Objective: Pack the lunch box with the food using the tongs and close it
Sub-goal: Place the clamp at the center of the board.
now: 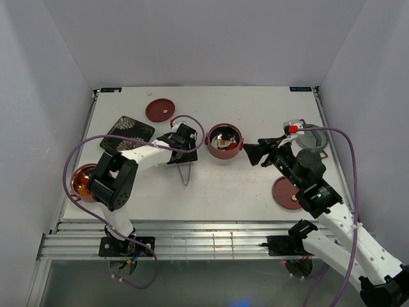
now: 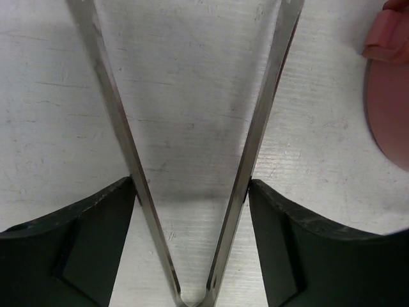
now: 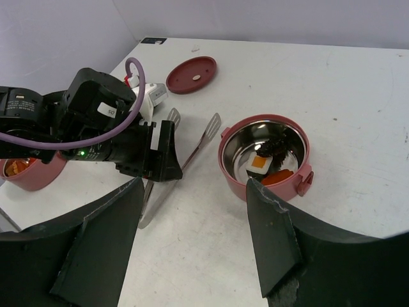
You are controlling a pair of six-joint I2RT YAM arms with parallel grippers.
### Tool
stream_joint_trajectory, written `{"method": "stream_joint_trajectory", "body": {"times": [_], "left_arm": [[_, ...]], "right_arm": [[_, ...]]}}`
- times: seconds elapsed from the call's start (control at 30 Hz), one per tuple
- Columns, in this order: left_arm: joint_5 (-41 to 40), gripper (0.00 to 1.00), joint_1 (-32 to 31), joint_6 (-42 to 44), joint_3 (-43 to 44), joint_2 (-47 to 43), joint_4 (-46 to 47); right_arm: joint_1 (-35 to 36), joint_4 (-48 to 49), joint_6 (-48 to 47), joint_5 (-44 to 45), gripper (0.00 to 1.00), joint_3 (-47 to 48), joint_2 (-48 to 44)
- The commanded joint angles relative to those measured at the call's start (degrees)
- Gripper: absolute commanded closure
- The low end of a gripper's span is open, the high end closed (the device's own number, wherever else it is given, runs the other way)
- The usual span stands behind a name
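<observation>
— Two bowls of the lunch box (image 1: 223, 156) in plain sight, both round, dusty red outside, with small side handles. Centre tier (image 3: 223, 157) mid-table, shiny steel within; left tier (image 3: 35, 182) at the table's left edge, half under the left arm (image 1: 144, 153).
— And lids?
— Two as well: flat dark-red discs, each with a pale spot at the middle. Far lid (image 1: 160, 110) near the back edge, near lid (image 1: 281, 189) beside the right arm (image 1: 307, 173), both lying on the white table (image 1: 243, 192), apart from either tier.
— Food (image 3: 259, 164)?
— Three pieces to make out in the centre tier: one white block topped with orange, one orange-red, one dark and crumpled. Something orange-red in the left tier too, mostly hidden.
— Tongs (image 2: 115, 109)?
— One pair: thin polished silver metal, two narrow arms in a V, just left of the centre tier. Left gripper (image 2: 192, 185) astride them, matte black pads (image 2: 108, 224) spread wide, one against the outside of each arm near the joined end.
— Right gripper (image 3: 193, 192)?
— Agape, nothing between its fingers, pointed at the centre tier from the right.
— Anything else?
— One dark square plate (image 1: 124, 128) with a floral pattern, back left; one round grey-rimmed thing (image 1: 317, 141) behind the right arm, too hidden to name.
</observation>
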Motion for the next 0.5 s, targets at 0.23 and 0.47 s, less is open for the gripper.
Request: {"method": "stream_joint_trajectory", "body": {"times": [0.23,0.47], "left_arm": [[2.36,0.02,-0.74,0.27,0.42,-10.75,-0.29],[7.97,0.02,-1.09,1.58,-0.10,-21.74,5.93]], "right_arm": [[0.30,2.80,-0.01,0.66,0.33,2.63,3.37],[0.21,-5.26,1.05,-1.55,0.35,13.97,19.17]]}}
